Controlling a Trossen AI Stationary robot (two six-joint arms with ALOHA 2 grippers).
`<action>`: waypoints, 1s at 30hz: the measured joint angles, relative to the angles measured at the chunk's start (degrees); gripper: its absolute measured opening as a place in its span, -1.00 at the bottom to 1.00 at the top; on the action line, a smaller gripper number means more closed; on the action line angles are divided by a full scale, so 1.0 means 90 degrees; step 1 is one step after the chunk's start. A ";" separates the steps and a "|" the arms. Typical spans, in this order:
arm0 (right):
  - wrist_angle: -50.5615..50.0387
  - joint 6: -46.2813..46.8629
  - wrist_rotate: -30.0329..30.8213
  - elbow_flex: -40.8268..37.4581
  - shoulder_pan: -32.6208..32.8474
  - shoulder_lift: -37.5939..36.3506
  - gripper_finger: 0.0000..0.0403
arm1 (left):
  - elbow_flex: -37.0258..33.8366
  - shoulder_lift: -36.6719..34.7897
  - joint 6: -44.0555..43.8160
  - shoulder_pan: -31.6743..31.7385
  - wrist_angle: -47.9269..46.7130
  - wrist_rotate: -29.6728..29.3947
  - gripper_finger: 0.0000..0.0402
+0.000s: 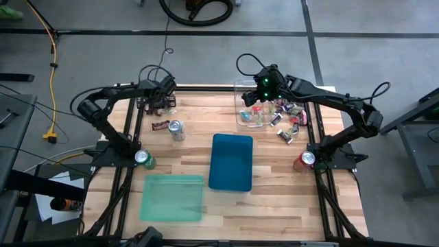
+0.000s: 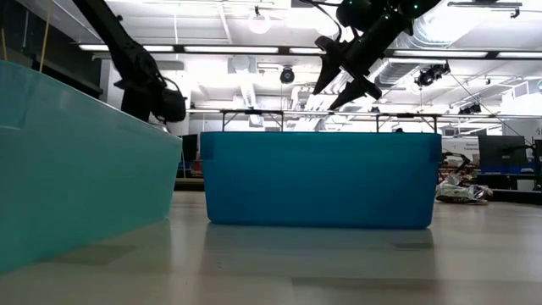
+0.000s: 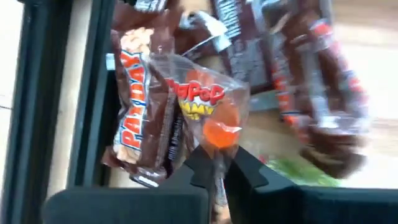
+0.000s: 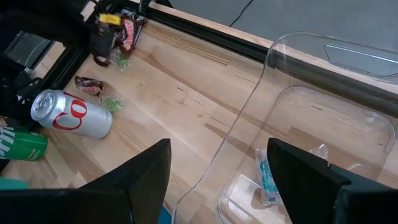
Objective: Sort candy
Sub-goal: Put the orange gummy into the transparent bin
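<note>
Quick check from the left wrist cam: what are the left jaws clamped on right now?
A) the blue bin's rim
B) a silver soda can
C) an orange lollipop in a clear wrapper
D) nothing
C: in the left wrist view the left gripper pinches the orange lollipop by its clear wrapper, in front of the brown candy bars.

Two dark, matte-black jointed arms, the left arm (image 1: pixel 110 110) and the right arm (image 1: pixel 343 106), built of slender tubular links. Black cables loop along both. A wrist housing on the right arm carries small green indicator lights. Each gripper ends in two flat, angular black fingers (image 4: pixel 311 180).
</note>
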 joint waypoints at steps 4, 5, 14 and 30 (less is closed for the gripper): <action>-0.0002 0.0000 0.0058 0.0000 0.0002 0.0000 0.30 | 0.0046 -0.0852 0.0459 -0.0047 0.0090 -0.0067 -0.98; 0.0000 0.0000 0.0059 0.0000 0.0001 0.0000 0.30 | 0.0048 -0.1132 0.0552 -0.0047 0.0138 -0.0089 -0.99; 0.0232 0.0225 0.0061 0.0000 -0.0010 0.0002 0.30 | 0.0056 -0.3601 0.0972 -0.0310 0.0396 0.0073 -1.00; 0.1765 0.0625 -0.0886 0.0000 -0.0012 -0.0700 0.30 | -0.0078 -0.4015 0.0749 -0.2287 0.2641 0.1159 -1.00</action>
